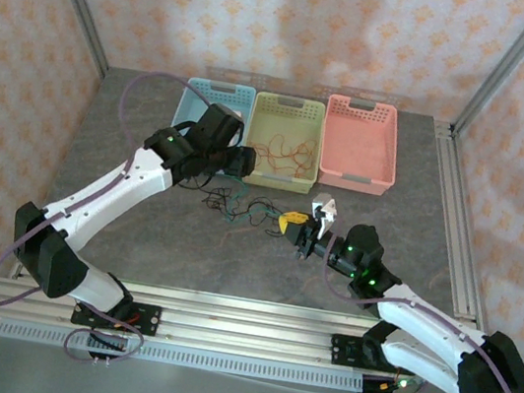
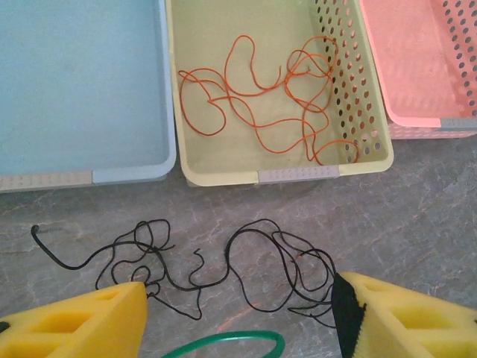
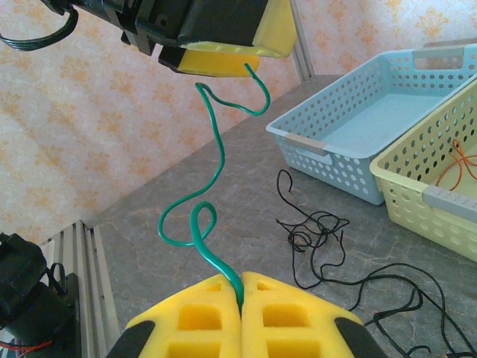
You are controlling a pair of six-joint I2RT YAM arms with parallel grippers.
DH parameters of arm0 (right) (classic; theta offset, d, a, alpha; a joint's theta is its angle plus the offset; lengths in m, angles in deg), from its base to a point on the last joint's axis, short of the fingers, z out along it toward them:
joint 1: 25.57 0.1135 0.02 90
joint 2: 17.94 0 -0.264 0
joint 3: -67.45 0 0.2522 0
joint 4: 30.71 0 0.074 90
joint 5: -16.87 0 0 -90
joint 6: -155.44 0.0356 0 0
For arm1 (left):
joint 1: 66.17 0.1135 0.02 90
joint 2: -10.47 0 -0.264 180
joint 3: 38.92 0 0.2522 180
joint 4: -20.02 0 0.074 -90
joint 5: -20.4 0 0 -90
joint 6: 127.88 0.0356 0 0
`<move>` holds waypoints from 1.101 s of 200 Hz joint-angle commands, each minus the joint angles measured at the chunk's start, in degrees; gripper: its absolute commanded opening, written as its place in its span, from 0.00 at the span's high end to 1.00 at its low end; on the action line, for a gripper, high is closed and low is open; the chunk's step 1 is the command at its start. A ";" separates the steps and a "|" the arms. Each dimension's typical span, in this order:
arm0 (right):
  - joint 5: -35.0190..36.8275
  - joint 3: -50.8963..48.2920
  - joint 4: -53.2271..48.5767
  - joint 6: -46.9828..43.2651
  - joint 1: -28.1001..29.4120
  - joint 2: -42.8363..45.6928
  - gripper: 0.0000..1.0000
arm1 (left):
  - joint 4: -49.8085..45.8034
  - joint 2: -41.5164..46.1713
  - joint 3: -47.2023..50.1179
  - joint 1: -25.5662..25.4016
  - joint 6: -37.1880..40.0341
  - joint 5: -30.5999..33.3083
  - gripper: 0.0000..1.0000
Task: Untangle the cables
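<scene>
A tangle of thin black cable (image 2: 226, 257) (image 1: 226, 201) (image 3: 313, 231) lies on the grey table, in front of the baskets. My left gripper (image 2: 238, 291) (image 1: 243, 164) hovers over it, open, its yellow fingers wide apart on either side of the tangle. A green cable (image 3: 216, 149) rises from my right gripper (image 3: 242, 280) (image 1: 290, 223), which is shut on its lower end. The cable's upper end curls beside the left gripper's finger (image 3: 223, 45). A green loop (image 2: 223, 337) shows between the left fingers. An orange-red cable (image 2: 257, 127) (image 1: 284, 150) lies loose in the yellow-green basket (image 2: 298, 175).
Three baskets stand in a row at the back: blue (image 1: 203, 97), yellow-green (image 1: 291, 105), pink (image 1: 366, 108). Metal frame posts and patterned walls close in the table. Aluminium rails run along the near edge (image 1: 243, 313).
</scene>
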 commanded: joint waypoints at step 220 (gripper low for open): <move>5.70 1.67 -0.85 -1.74 0.28 2.68 1.00 | -2.10 1.73 0.12 -3.01 -0.87 11.72 1.00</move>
